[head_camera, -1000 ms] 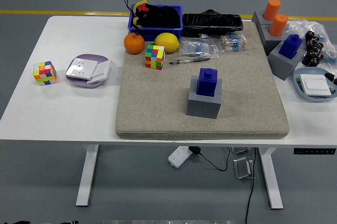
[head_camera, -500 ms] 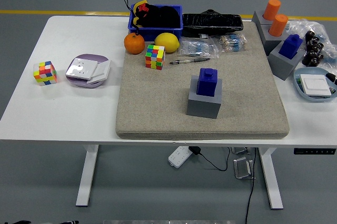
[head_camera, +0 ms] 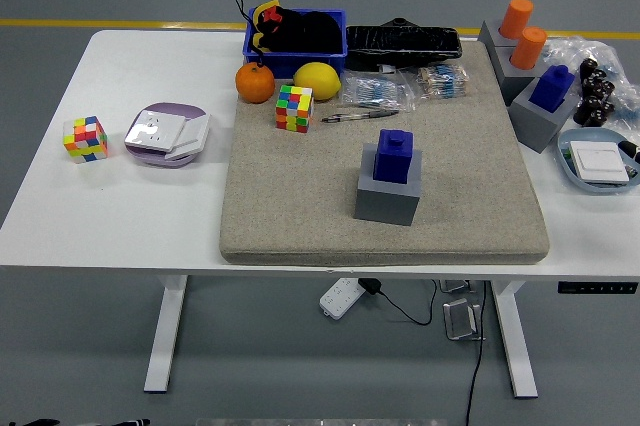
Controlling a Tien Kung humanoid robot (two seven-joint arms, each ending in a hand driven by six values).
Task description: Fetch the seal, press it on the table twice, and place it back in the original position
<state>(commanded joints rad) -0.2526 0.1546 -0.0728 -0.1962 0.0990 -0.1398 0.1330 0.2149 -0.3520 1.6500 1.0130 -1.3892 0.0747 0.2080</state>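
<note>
A blue seal (head_camera: 393, 155) stands upright in a grey block holder (head_camera: 387, 193) near the middle of a beige felt mat (head_camera: 300, 206) on the white table (head_camera: 120, 216). A second blue seal (head_camera: 551, 87) sits in another grey holder (head_camera: 537, 122) at the mat's right edge. Two orange seals (head_camera: 521, 30) stand in grey holders at the back right. Neither robot hand shows in the head view.
A colour cube (head_camera: 294, 108), a pen (head_camera: 358, 117), an orange (head_camera: 255, 83) and a lemon (head_camera: 317, 80) lie at the mat's back. Behind them is a blue bin (head_camera: 296, 31). A second cube (head_camera: 85, 138) and a purple dish (head_camera: 167, 133) sit left; a blue plate (head_camera: 597, 160) right.
</note>
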